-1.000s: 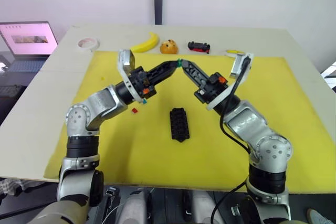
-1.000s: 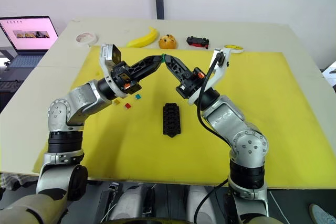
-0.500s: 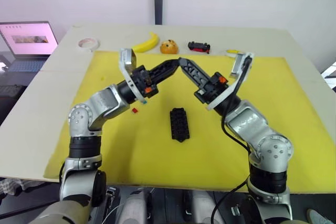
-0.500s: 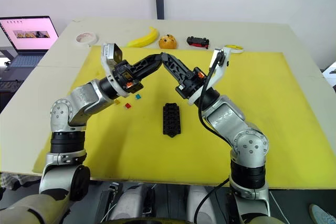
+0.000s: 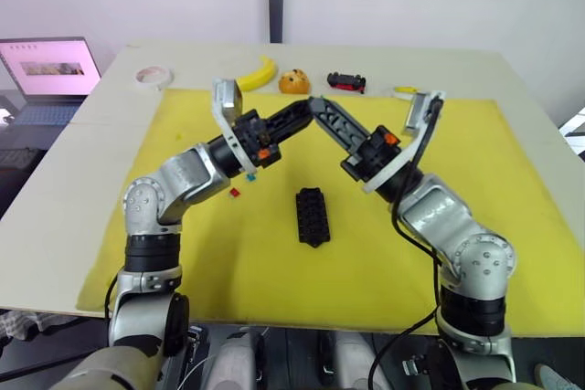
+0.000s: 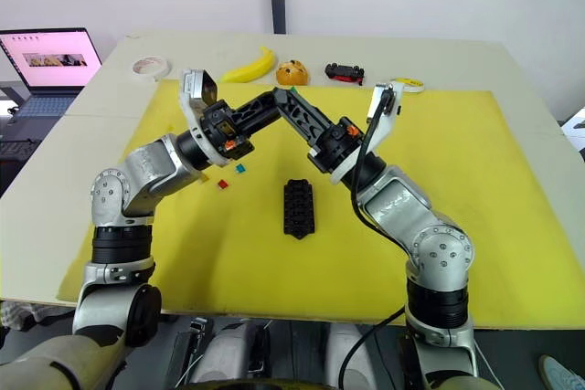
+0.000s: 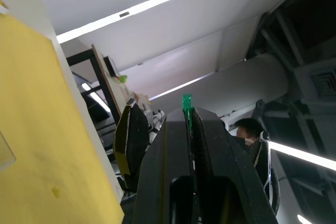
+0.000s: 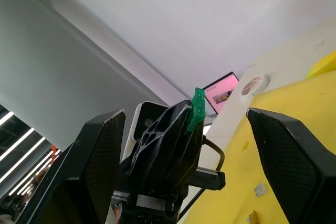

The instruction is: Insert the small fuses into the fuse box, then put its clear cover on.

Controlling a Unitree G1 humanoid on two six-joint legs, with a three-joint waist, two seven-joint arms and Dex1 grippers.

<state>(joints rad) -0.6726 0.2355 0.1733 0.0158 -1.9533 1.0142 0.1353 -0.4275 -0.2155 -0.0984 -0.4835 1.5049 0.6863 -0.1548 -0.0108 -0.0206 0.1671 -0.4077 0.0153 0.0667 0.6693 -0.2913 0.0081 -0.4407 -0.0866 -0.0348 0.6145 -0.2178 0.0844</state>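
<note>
A tiny translucent green plastic fuse (image 7: 186, 102) stands pinched between the pressed-together black fingers of the left hand (image 7: 189, 124), raised in mid-air above the yellow mat (image 5: 512, 189). Seen from the right wrist, the same green chip pokes up from the left fingertips, while the right hand (image 8: 184, 145) faces it with its two black fingers (image 8: 291, 161) spread wide on either side. The arrangement reads as a hand-to-hand transfer: the left hand presents the fuse end-up so that the right can take it in a better orientation for pushing into a slot.

Below the meeting hands, the small black rectangular fuse box (image 5: 312, 216) lies on the mat, its slotted top facing up and nothing touching it. Three more fuses wait on the mat beside the left forearm: a red chip (image 6: 222, 184), a teal one (image 6: 240, 169) and an orange-brown one (image 6: 204, 177). In the left wrist view, a faint transparent rectangular piece (image 7: 6, 153), probably the clear cover, rests on the yellow mat.

Along the far edge of the pale worktop (image 5: 55, 198) sit a white tape roll (image 5: 154, 75), a yellow banana (image 5: 256, 75), an orange ball-like object (image 5: 293, 82), a black-and-red toy car (image 5: 346, 82) and a small yellow item (image 5: 407, 90). An open laptop (image 5: 50, 70) stands to the left.
</note>
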